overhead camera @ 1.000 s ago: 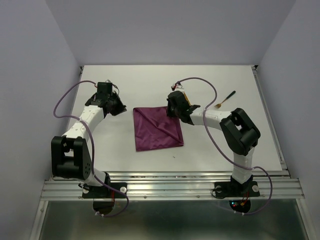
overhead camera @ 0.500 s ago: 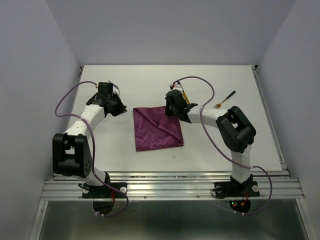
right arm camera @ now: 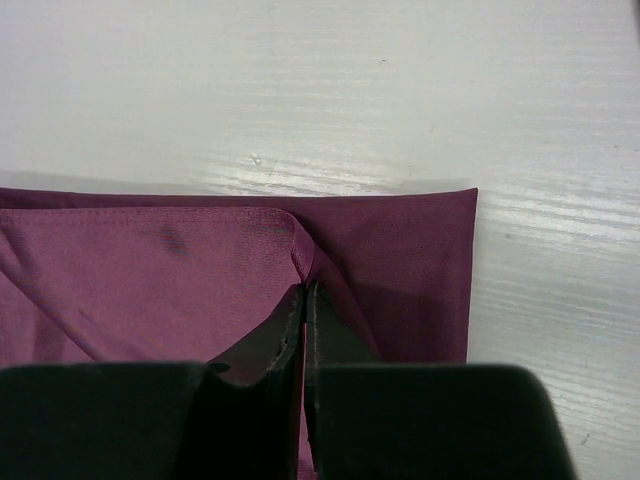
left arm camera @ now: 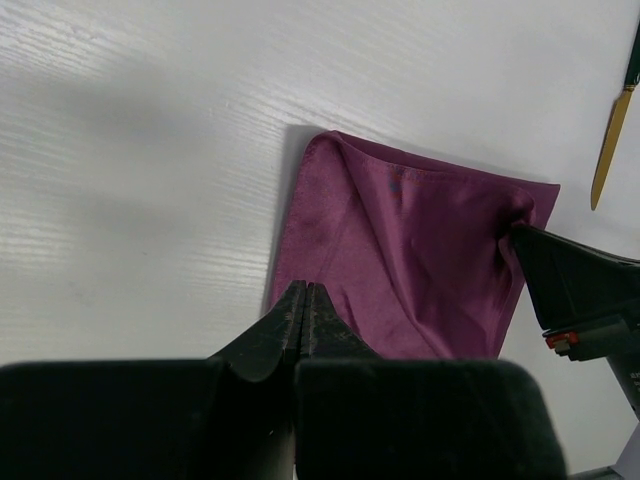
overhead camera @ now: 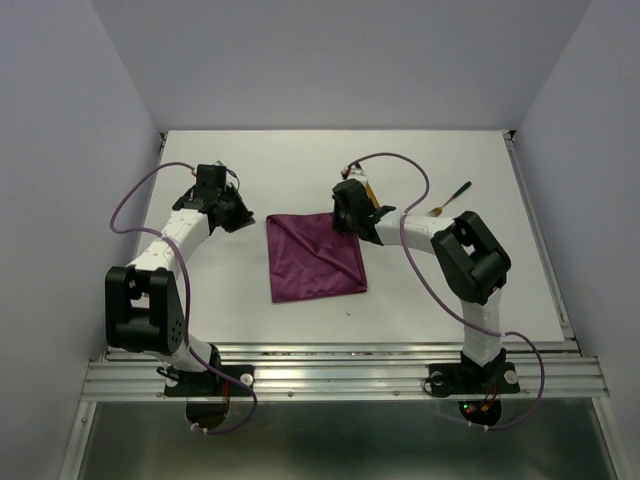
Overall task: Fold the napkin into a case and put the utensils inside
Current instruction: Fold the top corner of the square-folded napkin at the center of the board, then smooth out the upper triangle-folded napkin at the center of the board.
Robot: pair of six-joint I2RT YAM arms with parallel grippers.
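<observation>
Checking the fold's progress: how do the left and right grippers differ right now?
The right gripper pinches a raised layer of the napkin; the left gripper looks empty. The right gripper sits over the cloth's corner; the left gripper sits at the opposite edge. Both are shut.

One napkin [overhead camera: 315,258], two utensils [overhead camera: 451,197] (gold-tipped)

We look down on a white desk [overhead camera: 300,165] with faint wood grain. The magenta napkin [overhead camera: 315,258] lies on it with a diagonal crease. A black-handled, gold-tipped utensil [overhead camera: 451,198] rests far right, and a gold-bladed knife [left arm camera: 610,135] lies apart from the napkin's corner.
</observation>
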